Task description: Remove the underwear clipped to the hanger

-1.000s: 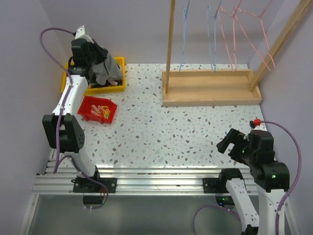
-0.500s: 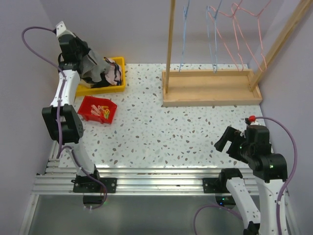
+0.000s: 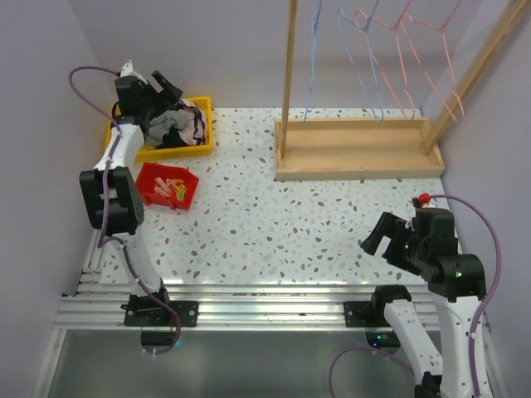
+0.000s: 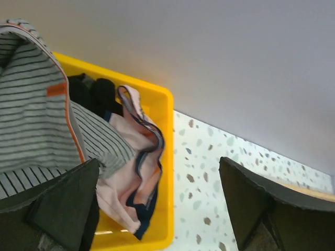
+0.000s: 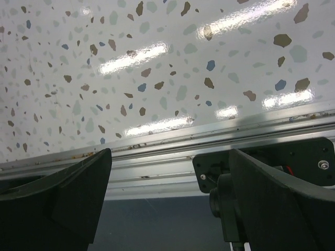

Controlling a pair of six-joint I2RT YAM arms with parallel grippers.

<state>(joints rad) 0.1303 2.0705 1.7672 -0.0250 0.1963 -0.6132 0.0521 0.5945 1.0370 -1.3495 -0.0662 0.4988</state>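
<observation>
Underwear [image 4: 132, 175] in yellow bin [image 4: 165, 172] on speckled table [image 3: 274, 217], lilac walls [image 3: 207, 50]; left gripper [image 4: 159, 204] and right gripper [image 5: 170, 198] spread.

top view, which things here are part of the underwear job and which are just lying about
Job: grey striped briefs, pink briefs, yellow bin holding them, wooden hanger rack, left gripper, open over the bin.
Lying about: red bin of small coloured pieces, black clothing.

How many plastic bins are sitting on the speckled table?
2. A yellow rectangular plastic bin holding clothes sits far left on the speckled table; a smaller red plastic bin with small colourful items sits just nearer than it. None appears hidden.
</observation>
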